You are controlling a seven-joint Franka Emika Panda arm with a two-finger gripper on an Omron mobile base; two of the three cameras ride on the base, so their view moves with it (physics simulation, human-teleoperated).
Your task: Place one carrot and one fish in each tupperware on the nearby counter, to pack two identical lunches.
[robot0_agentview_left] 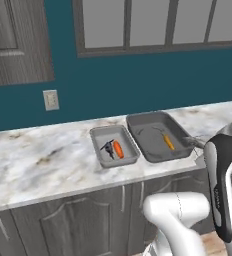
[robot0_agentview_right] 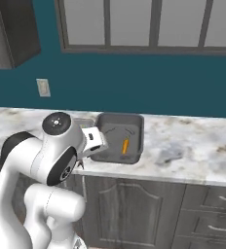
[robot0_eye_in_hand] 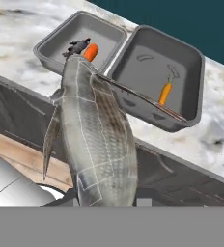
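Clamped in the pincer (robot0_eye_in_hand: 106,202), a big silver-grey scaly fish (robot0_eye_in_hand: 97,135) juts toward the marbled counter (robot0_eye_in_hand: 215,140), where the small grey tray (robot0_eye_in_hand: 51,48) holds a carrot and dark fish and the larger tray (robot0_eye_in_hand: 191,58) one carrot (robot0_eye_in_hand: 165,92).

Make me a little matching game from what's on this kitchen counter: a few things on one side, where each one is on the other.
Things:
1. small tupperware
2. large tupperware
3. big grey fish
4. wall outlet

Places or states:
A. held in the gripper, in front of the counter
B. holds only a carrot
C. on the blue wall
D. holds a carrot and a dark fish

Pairs: 1-D, 2-B, 3-A, 4-C
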